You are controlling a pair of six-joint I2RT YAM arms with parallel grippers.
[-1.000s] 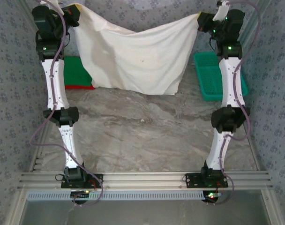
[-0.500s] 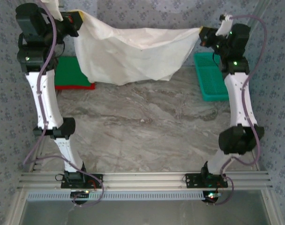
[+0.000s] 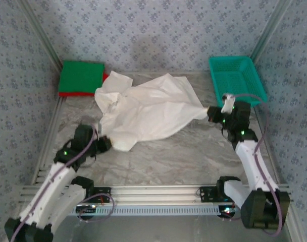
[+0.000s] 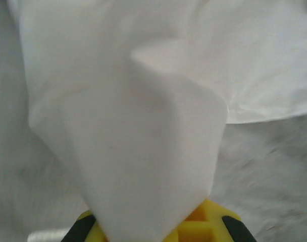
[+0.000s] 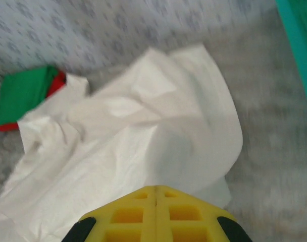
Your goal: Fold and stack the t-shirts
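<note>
Off-white t-shirt (image 3: 148,113) lowered; left end effector (image 3: 107,144), right end effector (image 3: 210,113) clamped on it.

You get the top camera looking down from above and behind the arm bases, far enough back to take in the whole table (image 3: 194,151). Both wrist cameras sit low and close, facing the off-white t-shirt (image 3: 148,113), which all three views share.

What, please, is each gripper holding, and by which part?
Both hold the off-white t-shirt: the left gripper pinches its near-left corner, the right gripper its right-hand tip.
</note>
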